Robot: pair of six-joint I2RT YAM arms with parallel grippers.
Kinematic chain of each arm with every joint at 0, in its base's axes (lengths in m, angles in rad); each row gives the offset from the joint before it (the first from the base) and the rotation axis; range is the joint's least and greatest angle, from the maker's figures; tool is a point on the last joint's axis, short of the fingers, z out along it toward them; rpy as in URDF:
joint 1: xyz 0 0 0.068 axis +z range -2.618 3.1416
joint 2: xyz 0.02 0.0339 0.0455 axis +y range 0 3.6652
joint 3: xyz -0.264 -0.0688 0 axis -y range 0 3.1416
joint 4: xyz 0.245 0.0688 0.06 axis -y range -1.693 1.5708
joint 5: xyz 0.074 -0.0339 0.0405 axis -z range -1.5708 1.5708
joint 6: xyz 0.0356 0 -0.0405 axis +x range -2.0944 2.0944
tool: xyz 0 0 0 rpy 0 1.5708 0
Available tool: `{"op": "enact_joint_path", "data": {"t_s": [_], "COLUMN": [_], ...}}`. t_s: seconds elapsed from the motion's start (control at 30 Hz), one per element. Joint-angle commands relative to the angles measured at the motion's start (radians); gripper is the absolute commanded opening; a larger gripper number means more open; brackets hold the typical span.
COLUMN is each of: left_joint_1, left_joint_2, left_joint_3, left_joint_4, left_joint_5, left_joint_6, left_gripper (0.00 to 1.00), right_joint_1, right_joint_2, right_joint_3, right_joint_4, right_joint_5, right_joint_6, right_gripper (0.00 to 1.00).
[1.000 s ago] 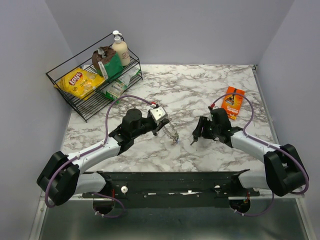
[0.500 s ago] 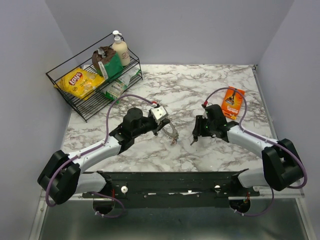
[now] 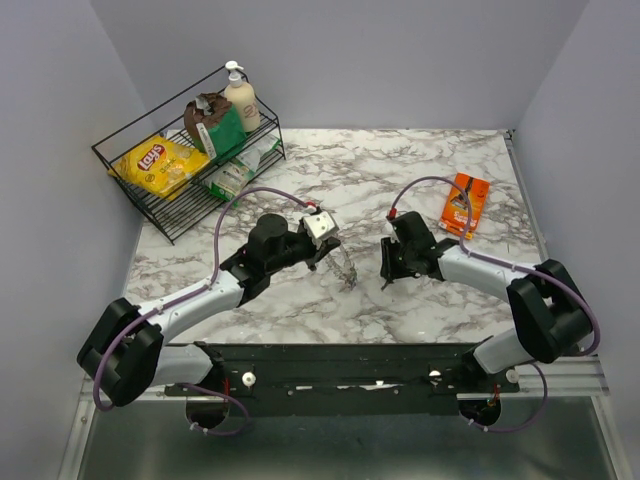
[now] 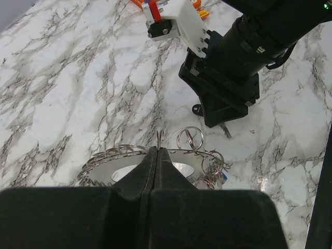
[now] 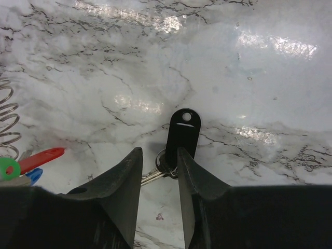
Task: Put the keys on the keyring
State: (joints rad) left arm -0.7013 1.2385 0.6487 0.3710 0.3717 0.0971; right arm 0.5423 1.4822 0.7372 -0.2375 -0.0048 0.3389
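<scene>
Since the earlier frame the right claw [image 5: 158, 153] has swung in towards the left claw [image 4: 157, 154], and its jaws have drawn in to a narrow gap.

The left claw is pinched flat on the near rim of the ring [image 4: 106, 160], holding it up off the table [image 4: 62, 78]. The toothed edge spreads to both sides of its tips.

The right claw points down at the black key [image 5: 182, 136]. The black head lies just past its tips and the metal shank runs back between the fingers [image 5: 122, 174]. I cannot tell whether they touch the key yet.

The step in hand looks like picking up the black key. Next it calls for a firm pinch, a lift, then lining the key's eye up with the ring held just left of this claw.

The right wrist view shows the black key lying flat, with the red key [image 5: 44, 155] and blue key [image 5: 34, 175] far to its left. Whether those two are threaded is unclear. Only the left wrist view shows the grip on the rim, and the top view shows the two claws near each other.
</scene>
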Motion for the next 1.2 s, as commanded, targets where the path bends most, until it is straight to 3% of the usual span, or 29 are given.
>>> {"op": "enact_joint_path", "data": {"t_s": [0.0,0.17,0.47,0.6,0.77,0.87,1.0,1.17], "left_joint_1": [0.005,0.005,0.003,0.005,0.006,0.005,0.005,0.005], "left_joint_2": [0.004,0.016,0.026,0.024,0.022,0.022,0.027,0.024], "left_joint_3": [0.04,0.046,0.057,0.057,0.055,0.055,0.057,0.054], "left_joint_4": [0.036,0.034,0.029,0.026,0.026,0.028,0.028,0.028], "left_joint_5": [0.026,0.029,0.036,0.036,0.038,0.041,0.045,0.044], "left_joint_6": [0.01,0.009,0.006,0.006,0.004,0.004,0.001,0.001], "left_gripper": [0.0,0.0,0.0,0.0,0.0,0.0,0.0,0.0], "right_joint_1": [0.007,0.007,0.007,0.007,0.007,0.007,0.013,0.024], "right_joint_2": [0.026,0.047,0.044,0.03,0.004,-0.016,-0.023,-0.019], "right_joint_3": [0.025,0.028,0.028,0.03,0.037,0.042,0.044,0.047], "right_joint_4": [-0.042,-0.043,-0.051,-0.055,-0.071,-0.082,-0.091,-0.097], "right_joint_5": [0.039,0.029,0.022,0.022,0.011,0.011,-0.015,-0.018], "right_joint_6": [0.006,0.011,0.011,0.009,-0.001,-0.009,-0.014,-0.017], "right_gripper": [0.4,0.37,0.21,0.2,0.23,0.29,0.44,0.47]}}
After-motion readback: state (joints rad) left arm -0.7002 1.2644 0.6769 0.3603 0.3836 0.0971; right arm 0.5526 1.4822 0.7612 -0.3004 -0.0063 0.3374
